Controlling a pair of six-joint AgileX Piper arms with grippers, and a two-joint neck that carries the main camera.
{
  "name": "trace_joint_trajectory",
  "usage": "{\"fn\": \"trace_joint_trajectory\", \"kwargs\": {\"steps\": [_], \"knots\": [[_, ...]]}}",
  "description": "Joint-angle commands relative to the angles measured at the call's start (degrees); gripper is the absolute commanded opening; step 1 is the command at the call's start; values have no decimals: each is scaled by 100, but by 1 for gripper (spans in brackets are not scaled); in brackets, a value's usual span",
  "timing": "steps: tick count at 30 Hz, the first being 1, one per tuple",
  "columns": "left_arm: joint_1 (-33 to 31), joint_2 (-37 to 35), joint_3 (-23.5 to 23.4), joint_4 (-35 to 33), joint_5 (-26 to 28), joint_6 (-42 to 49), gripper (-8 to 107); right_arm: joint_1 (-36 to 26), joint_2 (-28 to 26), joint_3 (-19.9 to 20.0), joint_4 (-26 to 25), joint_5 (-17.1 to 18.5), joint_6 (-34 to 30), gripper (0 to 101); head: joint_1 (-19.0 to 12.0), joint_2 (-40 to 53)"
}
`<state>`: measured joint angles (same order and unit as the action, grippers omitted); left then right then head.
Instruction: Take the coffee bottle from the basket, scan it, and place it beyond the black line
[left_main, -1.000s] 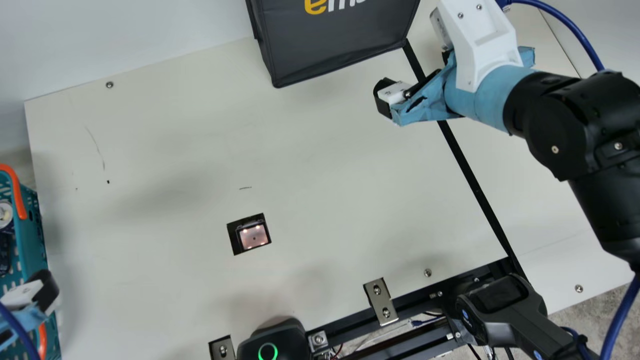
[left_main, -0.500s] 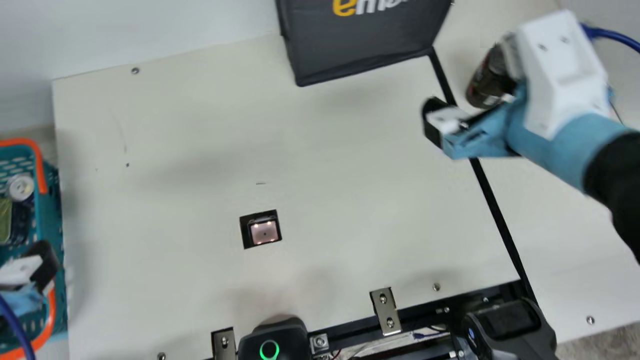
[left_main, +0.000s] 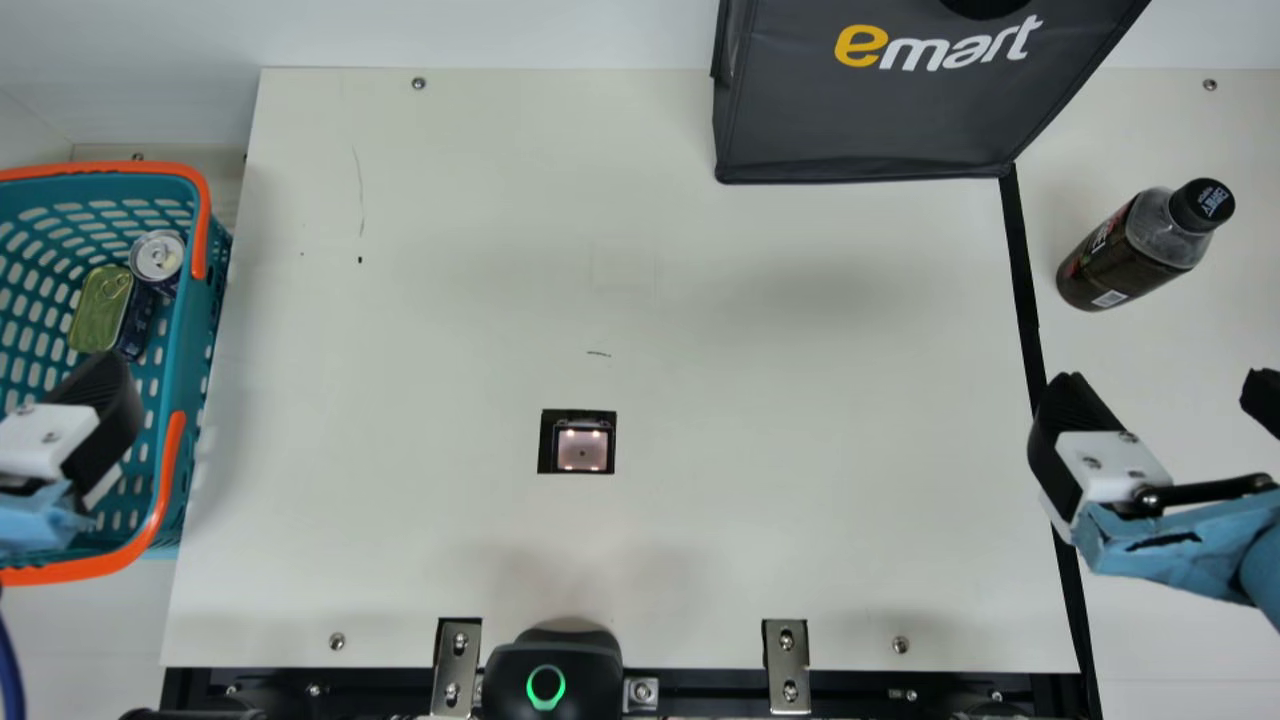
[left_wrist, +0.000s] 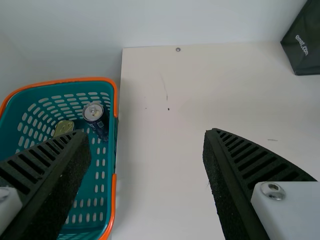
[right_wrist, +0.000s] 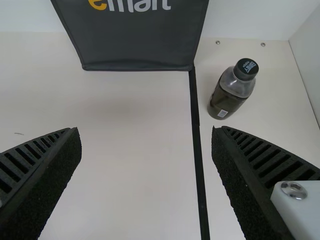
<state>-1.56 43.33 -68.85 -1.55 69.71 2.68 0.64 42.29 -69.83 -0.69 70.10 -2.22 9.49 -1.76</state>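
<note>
Your coffee bottle (left_main: 1142, 248) stands on the surface (left_main: 850, 450) beyond the black line (left_main: 1022, 270), so prob. done. If you must regrip: mod. weight w/ that dark fill, firm plastic, poss. slick; squeeze mid-body, not the cap (left_main: 1203, 205). R hand (right_wrist: 145, 132): spread, holding nothing. L hand (left_wrist: 146, 135): same, nr. the basket (left_main: 190, 330).

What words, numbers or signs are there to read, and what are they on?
"emart": front of the dark bag.
"emart.com": bag's side, left wrist view.
Green ring, no letters: black device.
Too small to read surely: coffee bottle, its cap, and the can in the basket.
</note>
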Motion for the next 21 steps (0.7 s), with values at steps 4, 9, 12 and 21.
{"fn": "trace_joint_trajectory", "kwargs": {"steps": [4, 9, 12, 21], "knots": [[0, 0, 0, 0, 2, 0, 90, 0, 0, 0, -5, 0, 0, 91, -157, 18], [0, 0, 0, 0, 6, 0, 90, 0, 0, 0, -11, 0, 0, 91, -157, 18], [0, 0, 0, 0, 7, 0, 90, 0, 0, 0, -11, -5, 0, 91, -157, 18], [0, 0, 0, 0, -5, 0, 90, 0, 0, 0, -11, -5, 0, 91, -157, 18]]}}
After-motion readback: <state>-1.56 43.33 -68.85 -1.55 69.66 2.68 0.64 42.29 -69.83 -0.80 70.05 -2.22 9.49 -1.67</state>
